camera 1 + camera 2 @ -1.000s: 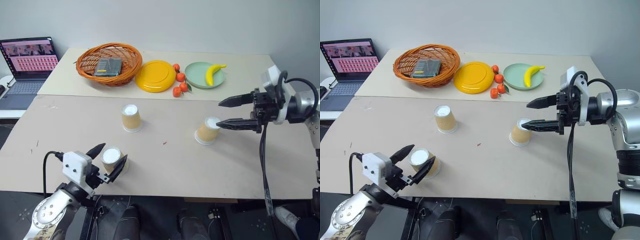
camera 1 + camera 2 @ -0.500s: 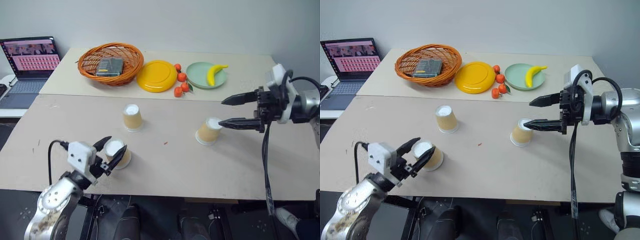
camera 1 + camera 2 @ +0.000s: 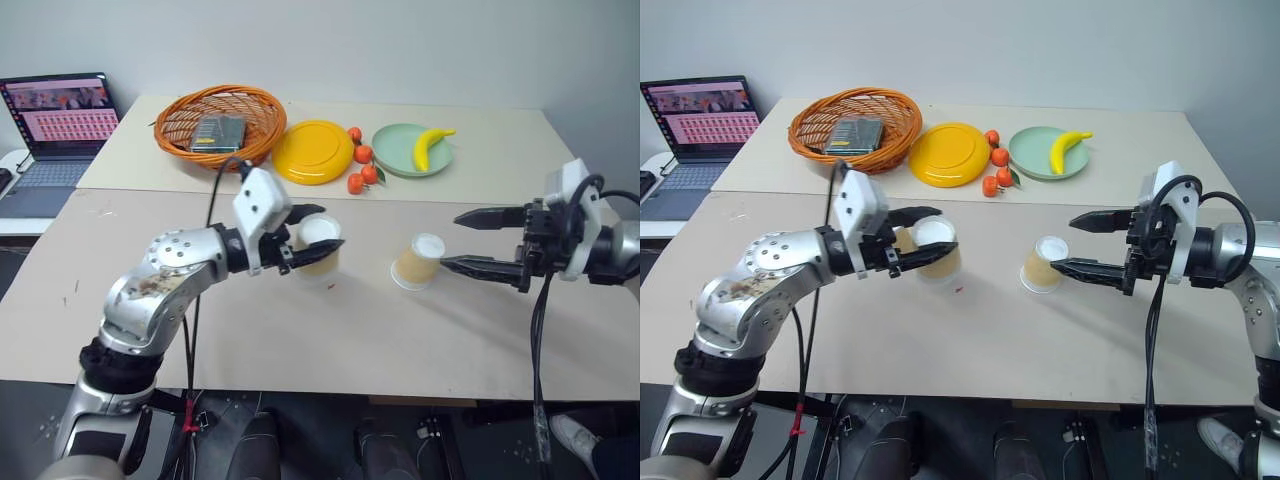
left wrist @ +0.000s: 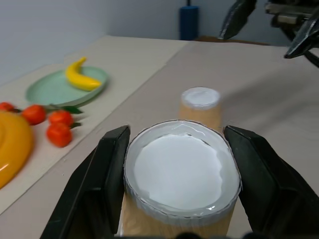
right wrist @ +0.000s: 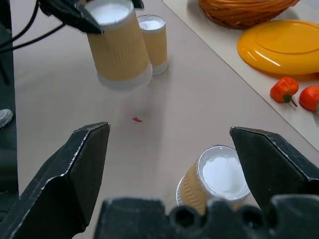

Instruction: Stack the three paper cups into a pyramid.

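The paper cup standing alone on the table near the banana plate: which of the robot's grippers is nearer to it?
Right. The right gripper sits open just beside that cup; the left gripper is farther off, shut on another cup.

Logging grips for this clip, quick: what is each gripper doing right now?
Left gripper: shut on a tan-brown paper cup with a white round end, lifted off the table.
Right gripper: open, holding nothing.
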Robot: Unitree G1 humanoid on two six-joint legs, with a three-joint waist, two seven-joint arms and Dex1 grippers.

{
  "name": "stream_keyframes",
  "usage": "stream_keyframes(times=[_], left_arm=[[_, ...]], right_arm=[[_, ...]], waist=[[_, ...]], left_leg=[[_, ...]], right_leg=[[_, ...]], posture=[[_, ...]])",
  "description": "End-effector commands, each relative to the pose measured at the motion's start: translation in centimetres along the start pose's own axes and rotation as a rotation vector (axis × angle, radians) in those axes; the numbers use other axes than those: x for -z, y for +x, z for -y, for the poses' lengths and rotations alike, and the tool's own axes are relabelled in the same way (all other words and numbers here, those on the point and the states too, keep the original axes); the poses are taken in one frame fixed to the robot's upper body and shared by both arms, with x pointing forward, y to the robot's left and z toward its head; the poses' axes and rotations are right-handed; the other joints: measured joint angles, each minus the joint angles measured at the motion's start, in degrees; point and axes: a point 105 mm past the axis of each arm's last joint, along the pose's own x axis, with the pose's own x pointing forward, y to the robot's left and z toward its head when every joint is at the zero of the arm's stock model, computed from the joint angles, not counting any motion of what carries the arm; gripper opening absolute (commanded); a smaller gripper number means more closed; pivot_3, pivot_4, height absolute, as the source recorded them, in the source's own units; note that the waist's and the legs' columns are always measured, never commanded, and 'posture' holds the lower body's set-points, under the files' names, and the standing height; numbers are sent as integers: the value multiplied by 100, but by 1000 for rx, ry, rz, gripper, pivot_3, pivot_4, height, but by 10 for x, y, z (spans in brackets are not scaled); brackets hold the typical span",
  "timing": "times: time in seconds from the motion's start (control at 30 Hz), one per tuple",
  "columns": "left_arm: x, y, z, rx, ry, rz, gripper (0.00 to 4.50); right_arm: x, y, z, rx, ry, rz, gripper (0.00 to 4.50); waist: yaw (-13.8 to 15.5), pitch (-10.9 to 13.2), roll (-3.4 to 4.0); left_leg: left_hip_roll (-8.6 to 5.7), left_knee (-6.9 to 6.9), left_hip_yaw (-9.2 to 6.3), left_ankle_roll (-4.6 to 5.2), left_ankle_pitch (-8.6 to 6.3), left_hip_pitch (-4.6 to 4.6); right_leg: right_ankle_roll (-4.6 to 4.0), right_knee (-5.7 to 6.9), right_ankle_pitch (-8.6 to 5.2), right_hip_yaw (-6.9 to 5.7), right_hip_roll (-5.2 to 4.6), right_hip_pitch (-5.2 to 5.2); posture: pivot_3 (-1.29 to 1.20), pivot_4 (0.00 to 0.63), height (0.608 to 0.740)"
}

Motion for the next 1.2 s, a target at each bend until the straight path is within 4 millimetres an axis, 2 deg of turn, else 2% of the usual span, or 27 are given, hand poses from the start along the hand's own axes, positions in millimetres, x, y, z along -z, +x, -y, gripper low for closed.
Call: stream_keyframes(times=[0.03,0.2,0.33,0.53,0.7,0.77,0.8,0.87,0.93,1.03,1.1,1.2], left_arm=[[6,13,17,117,53,-30,2592],[25,27,26,203,57,-75,2592],[39,39,22,191,42,-87,2592],[43,64,13,153,32,-37,2592],[45,69,11,138,10,-14,2592],[45,68,11,137,-7,-7,3553],[45,67,11,136,-11,-4,3722],[45,66,10,128,-18,-4,4445],[44,65,9,123,-29,-2,4477],[24,63,5,116,-38,43,4477],[4,61,1,113,-36,82,4477],[-45,54,-9,101,-21,159,4477]], right_arm=[[-12,-6,-3,46,-34,44,4500],[-9,-6,-9,74,-22,59,4500],[-8,-10,-14,92,-17,68,4500],[-6,-15,-15,113,-18,65,4500],[-7,-18,-14,124,-27,51,4500],[-8,-17,-14,124,-29,48,4500],[-9,-17,-14,123,-30,47,4500],[-9,-16,-13,122,-30,47,4500],[-10,-14,-13,119,-31,45,4500],[-11,-12,-11,110,-33,48,4500],[-11,-11,-10,104,-34,50,4500],[-12,-9,-8,90,-36,53,4500]], waist=[[-26,0,0],[-18,0,0],[33,0,-1],[49,0,0],[14,-1,1],[12,-1,1],[12,-1,1],[12,-1,1],[8,-1,1],[-3,0,1],[-6,0,1],[15,1,-1]], left_leg=[[0,0,1,0,0,1],[0,1,0,1,1,2],[-3,8,-1,1,1,-1],[-3,13,-3,1,1,-2],[-2,14,-3,1,1,-3],[-2,14,-3,1,1,-3],[-2,15,-3,1,1,-3],[-3,17,-3,1,1,-3],[-3,17,-3,1,1,-3],[-3,16,-3,1,1,-3],[-2,16,-3,1,1,-3],[-3,19,-6,1,1,-8]], right_leg=[[0,0,0,2,0,0],[-1,4,1,2,0,-1],[1,1,0,0,-1,5],[2,2,2,0,-1,6],[4,2,2,1,-1,5],[4,3,2,1,-1,6],[5,3,3,1,-1,6],[5,3,3,1,-1,6],[5,3,3,1,-1,6],[6,3,3,1,-1,6],[6,3,3,1,-1,6],[8,4,3,-2,0,5]], posture=[[0,150,732],[0,150,732],[0,150,732],[0,150,732],[0,150,732],[0,150,732],[0,150,732],[0,150,732],[0,150,732],[0,150,732],[0,150,732],[0,150,732]])
